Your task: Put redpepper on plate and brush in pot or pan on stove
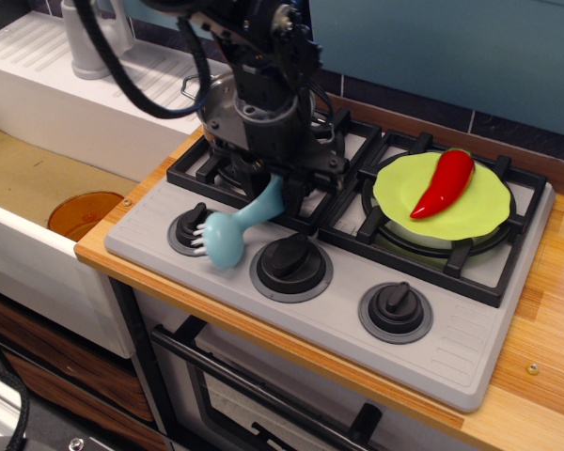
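The red pepper (443,183) lies on the lime-green plate (400,194), which sits on the right burner of the grey stove (451,343). My gripper (280,193) is shut on the handle of the light-blue brush (233,227) and holds it tilted over the stove's front left, with the round head and white bristles low near the left knob (190,228). The steel pot (216,101) stands behind the gripper on the left burner and is mostly hidden by the arm.
Two more black knobs (290,258) (396,308) line the stove front. A white sink with an orange disc (84,213) lies to the left. A white tap (86,39) stands on the drainer at the back left. The wooden counter (555,310) runs along the right.
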Tool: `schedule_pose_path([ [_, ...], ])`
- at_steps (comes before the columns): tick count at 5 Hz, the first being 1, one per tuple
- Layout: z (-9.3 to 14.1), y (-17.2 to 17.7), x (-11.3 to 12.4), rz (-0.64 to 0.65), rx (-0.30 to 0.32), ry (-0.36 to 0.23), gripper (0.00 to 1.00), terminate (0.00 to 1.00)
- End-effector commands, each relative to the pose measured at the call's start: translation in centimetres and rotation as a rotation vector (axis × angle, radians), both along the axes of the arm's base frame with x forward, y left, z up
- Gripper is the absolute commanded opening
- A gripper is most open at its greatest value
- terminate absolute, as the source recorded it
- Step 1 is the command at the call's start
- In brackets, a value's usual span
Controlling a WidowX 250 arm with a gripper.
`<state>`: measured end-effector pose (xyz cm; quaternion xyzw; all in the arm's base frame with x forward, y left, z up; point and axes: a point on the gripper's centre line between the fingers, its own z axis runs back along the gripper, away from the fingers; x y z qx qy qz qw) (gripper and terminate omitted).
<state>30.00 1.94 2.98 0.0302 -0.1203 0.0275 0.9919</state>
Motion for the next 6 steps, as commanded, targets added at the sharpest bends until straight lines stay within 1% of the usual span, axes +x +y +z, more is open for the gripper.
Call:
schedule_pose_path([
  [1,3.0,-0.6,0.5,-0.008,0.011,0.01,0.0,0.0],
  [2,5.2,-0.5,0.5,-0.014,0.025,0.039,0.0,0.0],
  [4,10.0,-0.2,1.5,-0.036,0.051,0.101,0.0,0.0],
  [5,12.1,-0.1,2.6,-0.055,0.058,0.117,0.0,0.0],
  [6,13.2,0.3,5.2,-0.086,0.054,0.116,0.0,0.0],
])
